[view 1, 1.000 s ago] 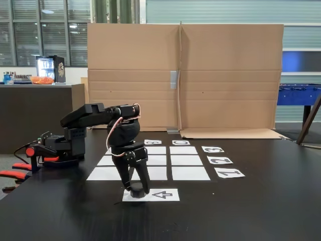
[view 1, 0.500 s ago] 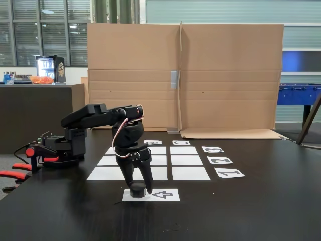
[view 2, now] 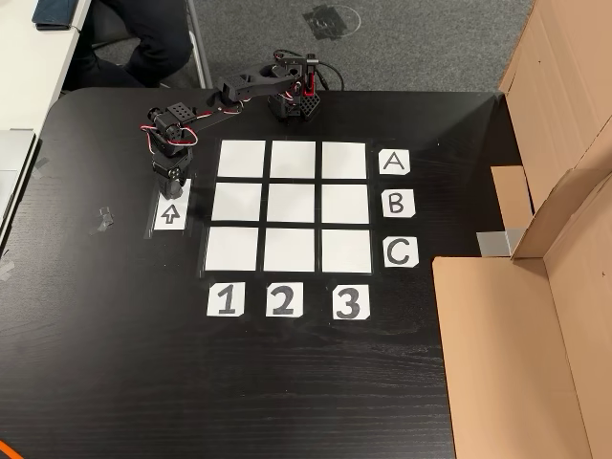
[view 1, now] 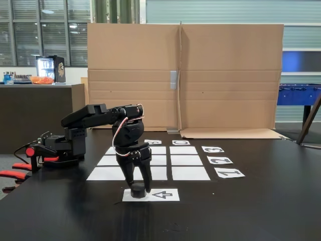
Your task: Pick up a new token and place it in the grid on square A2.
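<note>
A black robot arm stands on a dark bench [view 1: 251, 211], its base at the left of the fixed view and at the top centre of the other view. The arm reaches forward and bends down so that its tool [view 1: 139, 187] [view 2: 170, 178] points straight at the bench surface. The two fingers are spread slightly and straddle the token [view 1: 138, 190], a small dark round puck that sits on the left end of a white sheet printed with an arrow [view 1: 161, 195] [view 2: 169, 211]. Whether the fingers press the puck cannot be told; the puck rests on the paper. In the other view the tool covers the upper end of that sheet, at the left of the frame. The grid [view 1: 173, 160] [view 2: 291, 206], nine blank white rectangles in three rows of three, lies just beyond the arrow sheet in the fixed view and just to its right in the other view. Labels A, B, C run down the grid's right side in the other view, and 1, 2, 3 along its lower edge. Square A2 [view 2: 293, 160] is the top middle rectangle there, bare. A large cardboard screen [view 1: 183, 75] stands behind the bench.
</note>
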Controlling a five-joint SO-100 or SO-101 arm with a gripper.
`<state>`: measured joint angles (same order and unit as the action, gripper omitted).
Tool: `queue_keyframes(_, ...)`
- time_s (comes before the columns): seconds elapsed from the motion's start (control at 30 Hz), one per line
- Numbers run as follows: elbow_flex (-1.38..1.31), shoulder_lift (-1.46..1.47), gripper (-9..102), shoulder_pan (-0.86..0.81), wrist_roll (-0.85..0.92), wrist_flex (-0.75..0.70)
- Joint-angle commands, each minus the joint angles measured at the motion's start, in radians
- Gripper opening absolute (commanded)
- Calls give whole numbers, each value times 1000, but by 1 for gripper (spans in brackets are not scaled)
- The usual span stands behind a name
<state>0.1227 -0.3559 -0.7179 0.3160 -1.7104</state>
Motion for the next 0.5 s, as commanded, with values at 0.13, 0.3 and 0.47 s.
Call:
queue_keyframes(0.13,-38,-8,26,-8,-5,9)
queue_keyframes(0.3,-38,-8,26,-11,-8,9)
queue_keyframes(0.47,-38,-6,26,-15,-14,9)
